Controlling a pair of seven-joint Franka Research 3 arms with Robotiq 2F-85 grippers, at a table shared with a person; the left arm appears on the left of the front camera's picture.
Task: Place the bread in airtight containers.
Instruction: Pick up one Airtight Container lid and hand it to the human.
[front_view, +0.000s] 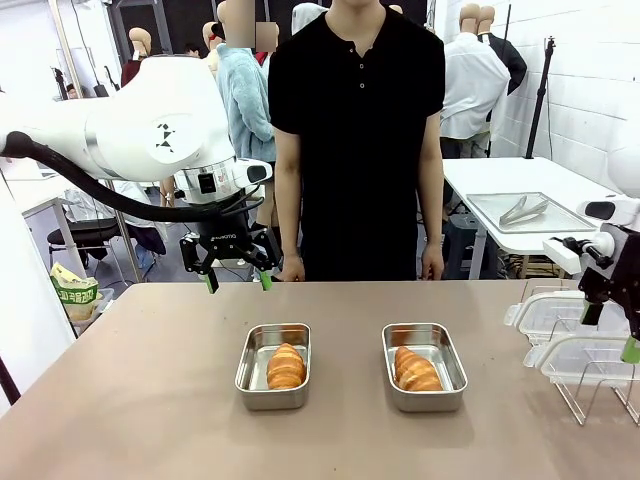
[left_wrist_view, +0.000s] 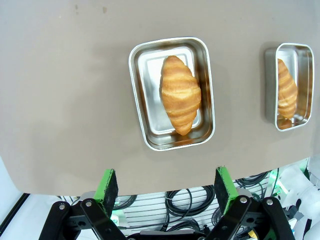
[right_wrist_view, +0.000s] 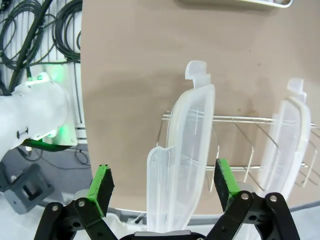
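Before me two shallow steel tins with rounded corners lay side by side on the table (front_view: 150, 400), apart from each other and both uncovered. The left tin (front_view: 270, 398) held one golden-brown ridged roll (front_view: 286, 366) lying lengthwise, and the right tin (front_view: 428, 400) held the other roll (front_view: 415, 370), turned slightly askew. Off to my right their clear lids stood on edge in a wire rack (right_wrist_view: 240, 119), the farther lid (front_view: 550, 318) behind the nearer lid (front_view: 585, 362).

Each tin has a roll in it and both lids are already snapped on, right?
No. The left tin and right tin each hold a roll, but the lids are off, standing in the wire rack; the right wrist view shows it.
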